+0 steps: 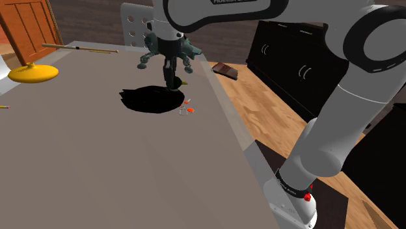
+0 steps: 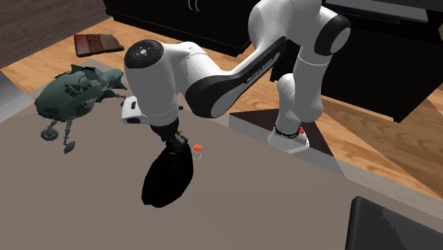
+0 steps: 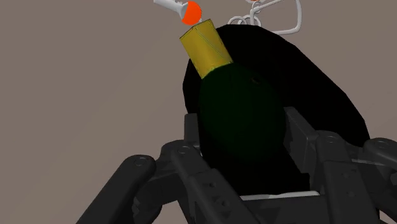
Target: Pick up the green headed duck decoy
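- Gripper [image 3: 242, 125] clasped the duck [image 3: 254, 95] by its dark green head, fingers narrowed against both sides.
- Duck lay on the table [image 1: 97, 162], near the right edge.

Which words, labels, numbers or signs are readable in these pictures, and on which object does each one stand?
"FRANKA EMIKA", half cut by the picture's top edge, on the white arm.
Dark lettering along the forearm: too small to read.
No other text shows.
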### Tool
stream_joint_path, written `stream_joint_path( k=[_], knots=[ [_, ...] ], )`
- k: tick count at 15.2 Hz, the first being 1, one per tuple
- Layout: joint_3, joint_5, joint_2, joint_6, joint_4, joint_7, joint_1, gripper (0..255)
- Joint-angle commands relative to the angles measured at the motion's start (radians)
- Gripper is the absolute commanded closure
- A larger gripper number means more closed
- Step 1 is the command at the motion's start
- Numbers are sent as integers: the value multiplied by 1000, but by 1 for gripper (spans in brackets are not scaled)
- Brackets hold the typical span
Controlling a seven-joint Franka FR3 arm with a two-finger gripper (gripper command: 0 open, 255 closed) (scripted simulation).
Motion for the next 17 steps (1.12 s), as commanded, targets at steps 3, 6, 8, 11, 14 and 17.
stream_joint_path(
  k=[3,6,8,11,14,17],
  knots=[
    [0,0,0,2,-3,1,0,255],
    [0,0,-1,2,-3,1,0,255],
    [0,0,1,2,-2,1,0,255],
    [1,0,2,-38,41,-3,1,255],
    [2,0,6,-79,86,-7,2,255],
    [3,-2,13,-121,134,-11,3,255]
  ],
)
